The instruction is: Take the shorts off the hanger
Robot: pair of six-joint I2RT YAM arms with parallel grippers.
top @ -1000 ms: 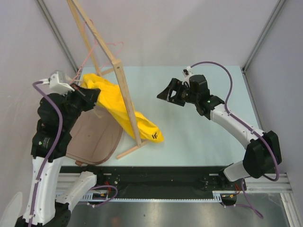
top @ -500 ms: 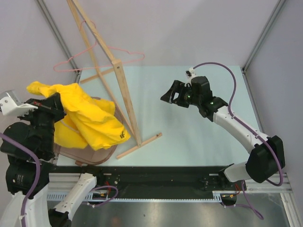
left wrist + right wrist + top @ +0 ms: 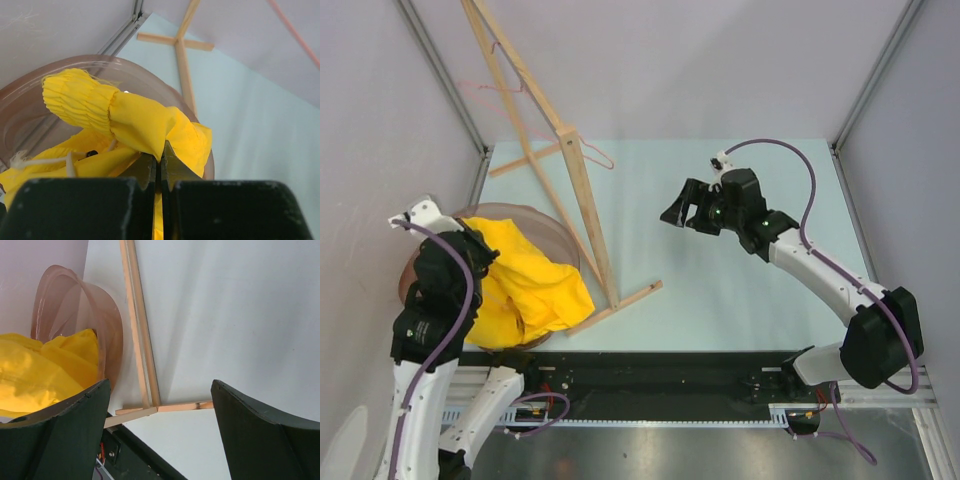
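The bright yellow shorts (image 3: 535,285) lie bunched in a brown see-through tub (image 3: 558,228) at the near left, off the hanger. My left gripper (image 3: 485,262) is shut on a fold of the shorts (image 3: 135,120) near the gathered waistband, just above the tub (image 3: 100,62); its tips (image 3: 160,151) pinch the cloth. The thin pink hanger (image 3: 495,88) hangs bare on the wooden rack, and one wire end shows lower down. A pink wire (image 3: 295,32) crosses the left wrist view's top right. My right gripper (image 3: 685,205) hovers open and empty over mid-table (image 3: 160,385).
The pale wooden rack (image 3: 582,200) stands between the arms, with its foot bar (image 3: 150,412) on the table near the front edge. The tub (image 3: 107,315) sits against the left wall. Grey walls close in the left, back and right sides.
My left arm pulled the shorts off the hanger, swung them left and lowered them into the tub. The hanger swung free and settled back by the rack. The right gripper barely moved.
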